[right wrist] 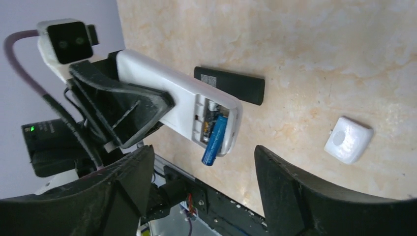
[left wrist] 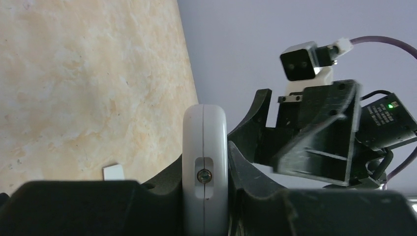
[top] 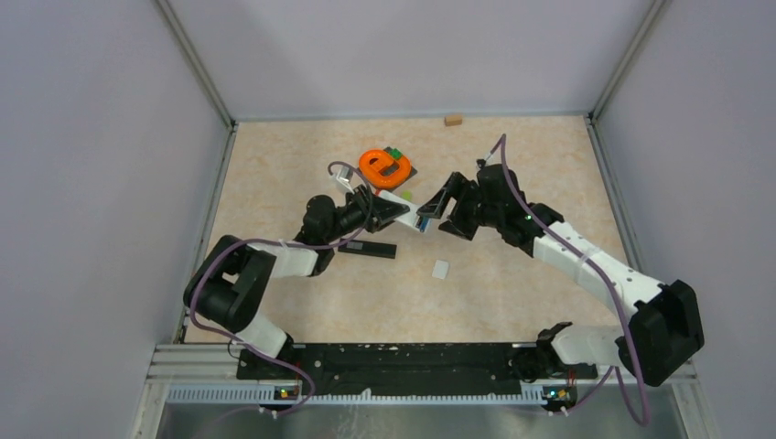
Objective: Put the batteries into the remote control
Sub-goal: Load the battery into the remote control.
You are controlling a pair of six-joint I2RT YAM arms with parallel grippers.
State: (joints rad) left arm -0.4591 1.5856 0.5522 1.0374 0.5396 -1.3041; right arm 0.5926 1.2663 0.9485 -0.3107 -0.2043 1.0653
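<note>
So we're mid-loading here, second cell going in by the look of it. The left pincer [top: 392,210] is clamped on the white remote [right wrist: 167,93], gripping it by its front and back faces and holding it up off the worktop [right wrist: 319,59] around the middle of the scene, open back turned toward the right arm. The right pincer [top: 434,207] sits just right of it with its fingers spread wide and nothing between them.

The battery bay [right wrist: 209,120] is where it gets interesting. One dark battery [right wrist: 211,114] looks seated in there, and a blue battery [right wrist: 215,139] is only half in: one end tucked into the bay, the other poking out past the remote's end at a slant. I'd say it isn't home yet.

My guess for the next move: nudge that sticking-out end down and in until it lies flat beside the other one, without knocking it loose, since it looks barely caught. The left side just needs to hold firm.

After that there's a small white cover [right wrist: 348,139] lying on the worktop nearer the right arm. A black remote [right wrist: 231,84] lies flat too, unused.
</note>
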